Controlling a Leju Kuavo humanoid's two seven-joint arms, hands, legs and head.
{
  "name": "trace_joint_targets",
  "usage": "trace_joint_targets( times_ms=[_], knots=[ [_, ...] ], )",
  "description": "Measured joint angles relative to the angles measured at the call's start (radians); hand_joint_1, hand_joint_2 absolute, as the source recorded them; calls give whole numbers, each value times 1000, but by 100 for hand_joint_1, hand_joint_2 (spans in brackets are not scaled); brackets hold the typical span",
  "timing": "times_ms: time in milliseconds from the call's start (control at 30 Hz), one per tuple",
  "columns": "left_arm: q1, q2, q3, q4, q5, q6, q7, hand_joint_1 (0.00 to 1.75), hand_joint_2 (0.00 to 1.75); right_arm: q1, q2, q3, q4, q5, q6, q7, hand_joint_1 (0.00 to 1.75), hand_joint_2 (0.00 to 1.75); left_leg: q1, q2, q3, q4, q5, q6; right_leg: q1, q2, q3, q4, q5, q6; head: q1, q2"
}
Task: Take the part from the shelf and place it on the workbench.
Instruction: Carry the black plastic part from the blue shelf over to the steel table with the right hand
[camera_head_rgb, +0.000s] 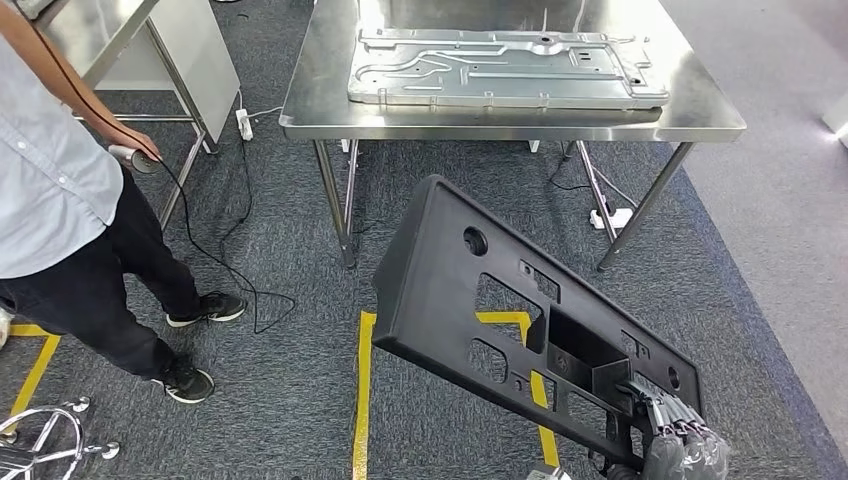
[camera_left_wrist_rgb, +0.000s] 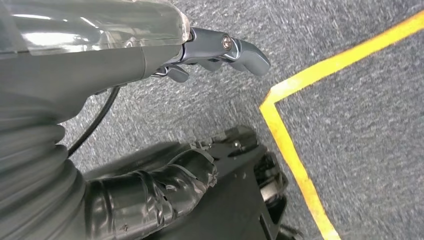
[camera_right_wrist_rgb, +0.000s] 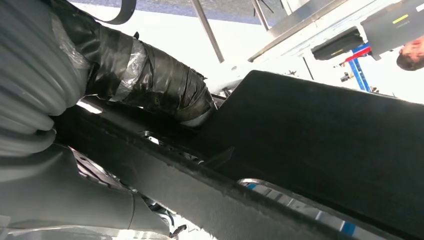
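The part is a long black plastic panel (camera_head_rgb: 440, 270) with several cut-outs. It hangs tilted over the carpet in front of the steel workbench (camera_head_rgb: 500, 125), its far end higher than its near end. My right hand (camera_head_rgb: 680, 435) grips the panel's near lower end. In the right wrist view a taped thumb (camera_right_wrist_rgb: 150, 85) wraps over the edge of the black panel (camera_right_wrist_rgb: 320, 125). In the left wrist view my left hand (camera_left_wrist_rgb: 165, 65) hangs above the carpet, fingers extended, holding nothing.
A ribbed metal sheet (camera_head_rgb: 505, 68) covers much of the workbench top. A person (camera_head_rgb: 60, 200) stands at the left with a cabled device (camera_head_rgb: 135, 157). Yellow tape (camera_head_rgb: 362, 400) marks the carpet. A chrome chair base (camera_head_rgb: 40, 440) is at the lower left.
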Motion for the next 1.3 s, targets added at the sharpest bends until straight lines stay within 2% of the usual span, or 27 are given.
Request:
trace_joint_targets(
  times_ms=[33,67,100,167,200,300,367,400,467,500,533,567,633,667,700,767,833,867,900,967,1000,1033,1067,1133,1167,1200,1300],
  knots=[
    [0,0,0,0,0,0,0,0,175,1,0,0,0,-1,0,-1,175,175,1,0,5,0,-4,-2,-4,-1,-5,-4,20,4,0,0],
    [1,0,0,0,0,0,0,0,175,1,0,0,0,-1,0,-4,175,175,3,0,12,1,-10,-6,-9,-4,11,-47,57,7,0,0],
    [1,0,0,0,-1,-1,0,0,175,0,0,0,0,-1,0,-6,175,175,4,0,20,2,-17,-11,-13,-7,40,-114,98,9,0,0],
    [0,0,0,0,-3,-2,0,0,175,-1,0,0,0,-1,0,-11,175,175,3,0,31,5,-33,-24,-12,-14,91,-223,138,7,0,0],
    [-1,0,0,0,-3,-2,0,0,175,-2,0,0,0,0,0,-13,175,175,2,1,33,5,-39,-31,-9,-15,102,-246,137,1,1,0],
    [-4,0,0,0,-7,-3,0,0,175,-3,0,-2,-1,3,0,-14,175,175,4,3,42,2,-50,-51,-4,-10,109,-253,123,-23,0,0],
    [-5,0,0,0,-9,-4,0,0,175,-4,0,-2,-3,4,0,-14,175,175,7,2,28,49,-76,-58,-4,-8,120,-259,118,-39,-1,0],
    [-5,0,1,0,-9,-5,0,0,175,-6,0,-2,-3,5,0,-14,175,175,8,0,-1,105,-100,-59,-3,-9,127,-261,114,-45,-2,0],
    [-3,0,1,0,-9,-5,0,0,175,-8,0,-2,-3,6,0,-14,175,175,8,-1,-87,247,-149,-58,4,-9,138,-261,103,-55,-3,0],
    [-1,0,1,0,-9,-5,0,0,175,-8,0,-2,-3,6,0,-14,175,175,7,-1,-123,296,-153,-56,8,-7,145,-261,96,-57,-3,0],
    [1,0,1,0,-9,-5,0,0,175,-8,0,-2,-3,6,0,-14,175,175,6,-1,-142,307,-135,-52,12,-4,154,-261,89,-59,-3,0],
    [3,0,1,0,-10,-5,0,0,175,-8,0,-2,-3,6,0,-14,175,175,3,-1,-142,278,-97,-45,16,-1,165,-261,82,-59,-3,0],
    [5,1,1,0,-10,-6,-1,0,175,-9,0,-2,-3,6,0,-14,175,175,-7,-3,-106,156,-7,-23,21,2,187,-262,65,-59,-1,0],
    [4,2,1,0,-10,-6,-1,0,175,-10,0,-2,-3,6,0,-14,175,175,-13,-4,-86,101,18,-13,22,3,194,-262,57,-56,0,0],
    [3,3,1,0,-10,-7,-2,0,175,-12,0,-2,-3,6,0,-14,175,175,-18,-5,-73,66,28,-5,21,3,198,-265,51,-51,1,0],
    [1,4,2,0,-10,-9,-3,0,175,-15,0,-2,-3,7,0,-13,175,175,-25,-5,-61,36,21,2,16,3,206,-264,54,-40,2,0],
    [3,4,2,0,-11,-10,-3,0,175,-17,0,-1,-3,8,0,-10,175,175,-21,-5,-37,12,22,9,13,0,210,-249,55,-31,2,0],
    [4,4,2,0,-11,-10,-3,0,175,-20,0,-1,-4,9,0,-10,175,175,-18,-5,-22,2,21,12,12,-1,199,-226,45,-26,2,0],
    [2,4,2,0,-11,-11,-3,0,175,-22,0,-1,-4,9,0,-9,175,175,-16,-5,-10,-5,20,15,10,-2,175,-185,27,-21,3,0],
    [-1,3,3,0,-11,-13,-3,0,175,-25,0,-1,-5,9,0,-7,175,175,-15,-6,3,-8,11,17,3,-3,99,-75,-16,-9,3,0],
    [-1,3,3,0,-11,-14,-3,0,175,-25,0,-1,-5,9,0,-6,175,175,-13,-6,10,-8,4,15,-3,-3,61,-32,-30,-3,3,0],
    [-1,3,3,0,-12,-15,-3,0,175,-25,-1,-1,-5,9,0,-5,175,175,-10,-6,20,-8,-5,11,-8,-3,37,-18,-27,3,3,0],
    [1,3,3,0,-12,-15,-3,0,175,-25,-1,-1,-5,9,0,-4,175,175,-6,-6,33,-7,-15,5,-13,-4,30,-37,-4,9,3,0],
    [4,3,3,0,-13,-15,-2,0,175,-26,-1,-1,-5,9,0,-4,175,175,2,-6,60,-6,-39,-10,-23,-9,51,-146,93,24,4,0],
    [3,3,3,0,-13,-15,-2,0,175,-26,-1,-1,-4,9,0,-3,175,175,4,-6,71,-4,-50,-18,-25,-12,61,-196,126,25,4,0],
    [2,3,4,0,-13,-15,-2,0,175,-27,-1,-1,-3,10,0,-2,175,175,5,-6,75,-3,-59,-26,-23,-16,67,-227,147,21,4,0],
    [-3,3,4,0,-15,-15,-3,0,175,-27,-2,-1,-3,10,0,3,175,175,5,-5,82,7,-67,-48,-17,-14,72,-234,144,-13,2,0]
  ],
)
